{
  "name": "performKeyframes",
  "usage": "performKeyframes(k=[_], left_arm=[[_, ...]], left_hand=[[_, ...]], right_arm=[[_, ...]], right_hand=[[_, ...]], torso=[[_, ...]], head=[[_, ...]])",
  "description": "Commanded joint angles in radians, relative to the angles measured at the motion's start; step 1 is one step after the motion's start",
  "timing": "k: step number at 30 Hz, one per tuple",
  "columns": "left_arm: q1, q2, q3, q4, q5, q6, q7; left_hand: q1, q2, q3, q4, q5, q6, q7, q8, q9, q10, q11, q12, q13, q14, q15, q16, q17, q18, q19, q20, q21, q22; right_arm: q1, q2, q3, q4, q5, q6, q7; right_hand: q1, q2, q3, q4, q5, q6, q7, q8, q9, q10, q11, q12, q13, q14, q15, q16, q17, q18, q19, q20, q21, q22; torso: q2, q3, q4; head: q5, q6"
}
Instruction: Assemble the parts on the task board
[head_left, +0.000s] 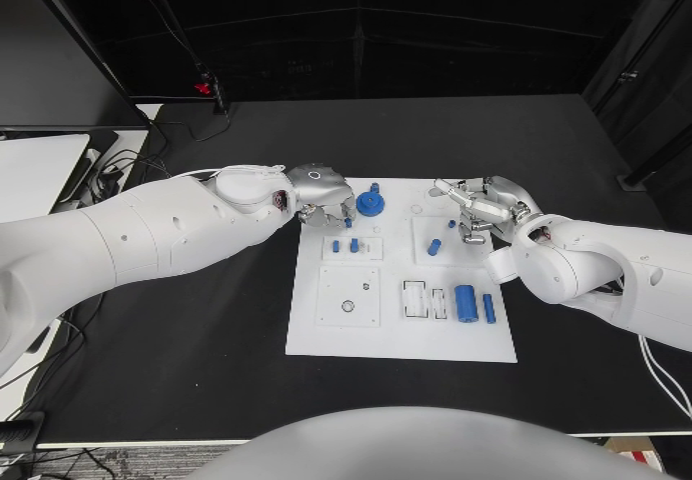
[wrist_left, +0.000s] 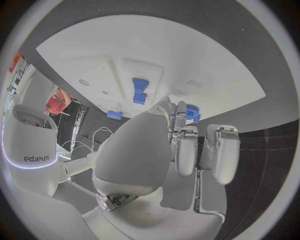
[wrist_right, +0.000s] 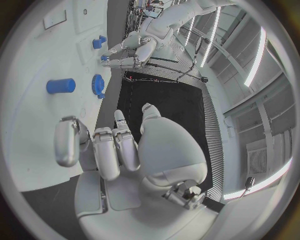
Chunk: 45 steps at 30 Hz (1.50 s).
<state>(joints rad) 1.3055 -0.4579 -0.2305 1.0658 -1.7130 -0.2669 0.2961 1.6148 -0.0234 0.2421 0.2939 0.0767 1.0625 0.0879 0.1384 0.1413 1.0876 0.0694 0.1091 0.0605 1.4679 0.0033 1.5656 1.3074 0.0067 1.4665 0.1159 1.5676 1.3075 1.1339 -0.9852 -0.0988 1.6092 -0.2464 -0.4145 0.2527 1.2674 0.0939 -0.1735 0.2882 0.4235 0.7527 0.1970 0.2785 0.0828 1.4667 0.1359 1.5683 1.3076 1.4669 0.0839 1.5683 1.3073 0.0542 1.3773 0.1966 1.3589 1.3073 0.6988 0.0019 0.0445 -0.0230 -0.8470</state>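
The blue gear (head_left: 371, 205) beside the left hand (head_left: 320, 190) holding a small blue part could be knocked if approached carelessly.

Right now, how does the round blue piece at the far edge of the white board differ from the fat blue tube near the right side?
The blue gear-like disc is flat and round with a small knob on top; the blue cylinder is long and plain. The disc sits at the far edge, close to the left hand; the cylinder lies on its side nearer the robot, away from both hands. Both are blue and rest on the task board.
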Motion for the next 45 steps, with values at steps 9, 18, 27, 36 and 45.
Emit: performKeyframes(k=[9,18,27,36,45], left_arm=[[-0.008,0.013,-0.005,-0.003,-0.006,0.053,0.016],[-0.008,0.012,-0.005,-0.006,-0.006,0.062,0.022],[-0.008,0.011,-0.005,-0.007,-0.006,0.065,0.025],[-0.009,0.01,-0.005,-0.007,-0.006,0.057,0.035],[-0.009,0.01,-0.005,-0.008,-0.006,0.054,0.036]], left_hand=[[-0.002,-0.004,0.009,-0.001,-0.01,0.027,0.021,-0.004,-0.002,-0.004,0.005,-0.006,0.0,0.103,0.01,0.005,0.263,-0.007,0.104,0.0,0.003,0.263],[-0.004,-0.006,0.011,-0.001,-0.012,0.03,0.022,-0.003,-0.002,-0.008,0.007,-0.009,0.0,0.103,0.012,0.005,0.263,-0.007,0.104,0.001,0.003,0.263],[-0.007,-0.014,0.012,-0.002,-0.014,0.025,0.02,-0.007,-0.004,-0.017,0.01,-0.016,0.0,0.103,0.014,0.005,0.263,-0.007,0.104,0.003,0.003,0.263],[-0.008,-0.017,0.014,-0.002,-0.014,0.024,0.013,-0.008,-0.005,-0.016,0.014,-0.016,0.001,0.103,0.016,0.005,0.263,-0.007,0.104,0.005,0.003,0.263],[-0.012,-0.024,0.019,-0.001,-0.015,0.007,-0.003,-0.019,-0.011,-0.015,0.025,-0.018,0.001,0.103,0.026,0.005,0.263,-0.007,0.104,0.011,0.003,0.263]], right_arm=[[0.001,0.0,0.0,0.003,-0.001,0.008,0.005],[0.001,0.0,0.0,0.002,-0.001,0.008,0.006],[0.001,0.0,0.0,0.002,-0.001,0.009,0.006],[0.001,0.0,0.0,0.001,-0.001,0.01,0.006],[0.001,0.001,0.0,0.001,-0.001,0.01,0.006]], right_hand=[[0.001,0.013,-0.007,-0.001,0.004,-0.006,0.019,0.006,0.001,0.104,0.01,0.003,0.263,0.104,0.004,0.002,0.263,0.01,-0.005,0.0,-0.001,0.178],[0.002,0.013,-0.008,-0.001,0.005,-0.007,0.019,0.008,0.001,0.104,0.01,0.003,0.263,0.104,0.004,0.002,0.263,0.01,-0.005,0.0,0.0,0.178],[0.002,0.013,-0.008,-0.001,0.005,-0.007,0.019,0.008,0.001,0.104,0.01,0.003,0.263,0.104,0.004,0.002,0.263,0.01,-0.005,0.0,0.0,0.178],[0.002,0.013,-0.008,-0.001,0.005,-0.007,0.019,0.008,0.001,0.104,0.01,0.003,0.263,0.104,0.004,0.002,0.263,0.01,-0.005,0.0,0.0,0.178],[0.002,0.013,-0.008,-0.001,0.005,-0.007,0.019,0.008,0.001,0.104,0.01,0.003,0.263,0.104,0.004,0.002,0.263,0.01,-0.005,0.0,0.0,0.178]], torso=[[0.0,0.0,0.0005],[0.0,0.0002,0.0005],[0.0,0.0,-0.0001],[0.0,0.0,0.0004],[0.0,0.0,0.0004]], head=[[-0.001,-0.003],[-0.004,-0.003],[-0.006,-0.002],[-0.007,-0.002],[-0.006,-0.003]])
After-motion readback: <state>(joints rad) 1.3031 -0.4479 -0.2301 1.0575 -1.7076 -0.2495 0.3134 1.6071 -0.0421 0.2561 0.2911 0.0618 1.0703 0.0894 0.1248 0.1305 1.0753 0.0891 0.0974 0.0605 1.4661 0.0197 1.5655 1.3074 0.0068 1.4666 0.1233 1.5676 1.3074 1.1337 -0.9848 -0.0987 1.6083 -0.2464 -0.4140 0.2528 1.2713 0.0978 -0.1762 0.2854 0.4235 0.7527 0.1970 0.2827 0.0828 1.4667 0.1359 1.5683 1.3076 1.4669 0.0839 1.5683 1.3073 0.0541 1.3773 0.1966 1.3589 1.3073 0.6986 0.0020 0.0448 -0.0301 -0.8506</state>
